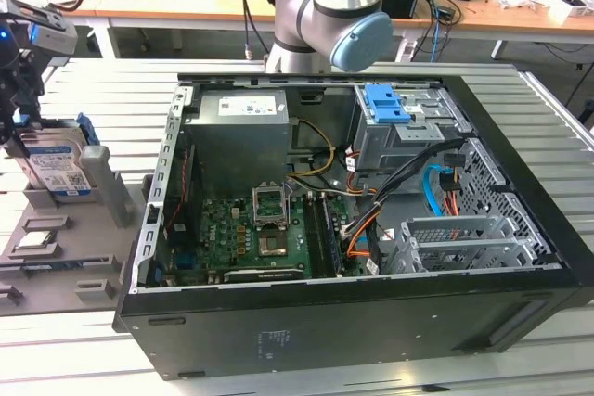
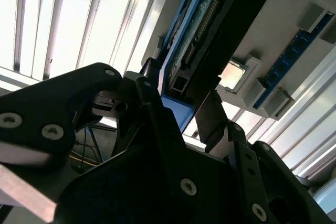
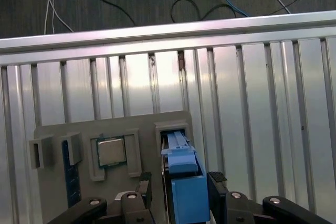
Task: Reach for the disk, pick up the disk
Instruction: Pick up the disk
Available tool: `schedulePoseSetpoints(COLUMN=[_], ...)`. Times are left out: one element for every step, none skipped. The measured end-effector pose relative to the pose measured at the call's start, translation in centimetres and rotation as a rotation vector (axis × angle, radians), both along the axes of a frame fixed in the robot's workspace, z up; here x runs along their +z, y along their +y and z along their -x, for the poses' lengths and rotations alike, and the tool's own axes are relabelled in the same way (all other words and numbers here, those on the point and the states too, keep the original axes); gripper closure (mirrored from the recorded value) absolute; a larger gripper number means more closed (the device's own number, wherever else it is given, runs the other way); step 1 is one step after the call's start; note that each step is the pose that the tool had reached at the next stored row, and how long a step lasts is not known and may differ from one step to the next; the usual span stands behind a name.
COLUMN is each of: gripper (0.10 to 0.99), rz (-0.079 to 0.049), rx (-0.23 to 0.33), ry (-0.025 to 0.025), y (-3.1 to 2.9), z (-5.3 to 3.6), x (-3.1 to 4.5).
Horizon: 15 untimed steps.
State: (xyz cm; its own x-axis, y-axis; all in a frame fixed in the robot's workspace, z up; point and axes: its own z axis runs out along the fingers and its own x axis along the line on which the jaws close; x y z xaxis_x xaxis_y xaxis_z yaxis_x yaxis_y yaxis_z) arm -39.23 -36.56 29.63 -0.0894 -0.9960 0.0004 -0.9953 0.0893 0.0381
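One gripper (image 3: 181, 181) — jaws apart astride the upright disk (image 3: 181, 157) — label (image 1: 57, 172) print illegible.

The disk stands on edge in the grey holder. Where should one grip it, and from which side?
Probably grip the disk across its two broad faces near the top edge, coming down from above. It stands upright in a slot of the grey holder, leaving its upper part free; those faces are flat and parallel.
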Motion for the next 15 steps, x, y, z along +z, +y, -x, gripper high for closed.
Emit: schedulePoseSetpoints(gripper=[0.541,0.541,0.541,0.541,0.541,0.541,0.541,0.541,0.541,0.541,0.541,0.541,0.541,0.557,0.557], rz=[0.000,0.000,0.000,0.000,0.000,0.000,0.000,0.000,0.000,0.000,0.000,0.000,0.000,0.000,0.000], rx=[0.000,0.000,0.000,0.000,0.000,0.000,0.000,0.000,0.000,0.000,0.000,0.000,0.000,0.000,0.000], ry=[0.0001,0.0000,0.0000,0.0001,0.0000,0.0001,0.0001,0.0003,0.0003,0.0002,0.0000,0.0001,0.0001,0.0000,0.0001], y=[0.00,0.00,0.00,0.00,0.00,0.00,0.00,0.00,0.00,0.00,0.00,0.00,0.00,0.00,0.00], z=[0.00,0.00,0.00,0.00,0.00,0.00,0.00,0.00,0.00,0.00,0.00,0.00,0.00,0.00,0.00], x=[-0.06,-0.13,-0.23,-0.29,-0.35,-0.47,-0.54,-0.54,-0.55,-0.56,-0.57,-0.57,-0.57,-0.57,-0.58])
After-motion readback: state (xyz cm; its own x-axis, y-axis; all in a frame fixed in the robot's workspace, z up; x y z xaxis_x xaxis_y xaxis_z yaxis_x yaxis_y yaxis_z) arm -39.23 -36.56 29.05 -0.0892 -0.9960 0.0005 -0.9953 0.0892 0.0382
